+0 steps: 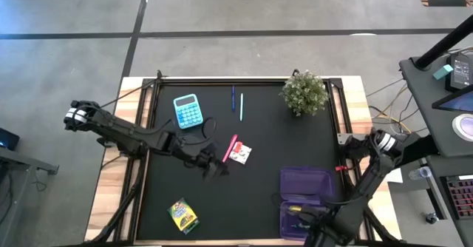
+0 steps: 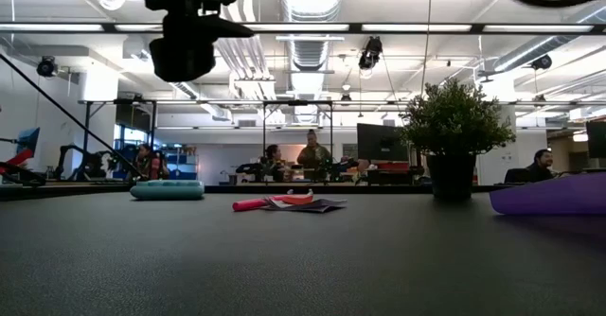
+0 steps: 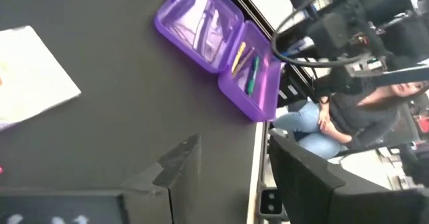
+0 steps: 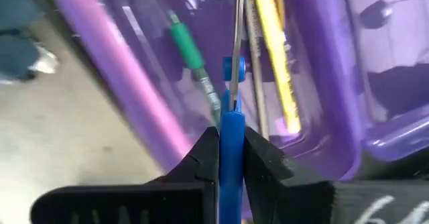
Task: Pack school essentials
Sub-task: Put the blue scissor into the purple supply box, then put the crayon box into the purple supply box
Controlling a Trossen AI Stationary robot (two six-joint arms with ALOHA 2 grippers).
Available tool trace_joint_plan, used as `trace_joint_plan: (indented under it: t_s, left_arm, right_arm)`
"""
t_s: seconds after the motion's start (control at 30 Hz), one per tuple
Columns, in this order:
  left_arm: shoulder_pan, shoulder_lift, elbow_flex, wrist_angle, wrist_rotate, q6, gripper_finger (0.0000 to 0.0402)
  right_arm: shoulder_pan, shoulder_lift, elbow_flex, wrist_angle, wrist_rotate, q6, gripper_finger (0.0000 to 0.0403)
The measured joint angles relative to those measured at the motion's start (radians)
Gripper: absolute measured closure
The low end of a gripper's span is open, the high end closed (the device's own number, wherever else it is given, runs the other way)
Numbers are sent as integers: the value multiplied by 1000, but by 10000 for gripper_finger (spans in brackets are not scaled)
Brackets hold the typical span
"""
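Right gripper (image 4: pixel 228 150): clamped on blue-handled scissors (image 4: pixel 231 127), blades over the open purple case (image 1: pixel 305 189) (table's 5 o'clock).
Left gripper (image 1: pixel 212 163): jaws apart, empty, mid-table, beside the pink marker (image 1: pixel 230 148).

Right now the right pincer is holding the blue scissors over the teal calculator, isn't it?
Not quite. The right pincer is shut on the blue scissors, but it holds them over the open purple case, not the calculator. The right wrist view shows this, with green and yellow pens already lying inside.
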Motion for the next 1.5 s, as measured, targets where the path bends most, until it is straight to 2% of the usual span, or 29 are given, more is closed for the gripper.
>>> trace_joint_plan:
  t_s: [0.33,0.47,0.77,0.87,1.1,1.23,1.5]
  left_arm:
    - [-61,0,-1,1,-32,-42,242]
    - [-67,0,-1,1,-53,-44,242]
    - [-67,0,-3,1,-94,-66,242]
    - [-67,0,-3,1,-95,-66,242]
    - [-67,0,-3,1,-95,-66,242]
    - [-67,0,-3,1,-95,-66,242]
    - [-67,0,-3,6,-92,-65,242]
  right_arm:
    - [-10,68,-42,-2,8,-161,374]
    - [-10,101,-42,-9,8,-206,358]
    - [-10,114,-42,-52,7,-177,353]
    - [-10,113,-41,-52,2,-161,336]
    - [-10,113,-39,-52,-2,-151,267]
    - [-10,112,-12,-49,-53,-121,237]
    - [-10,111,111,-43,-52,-87,218]
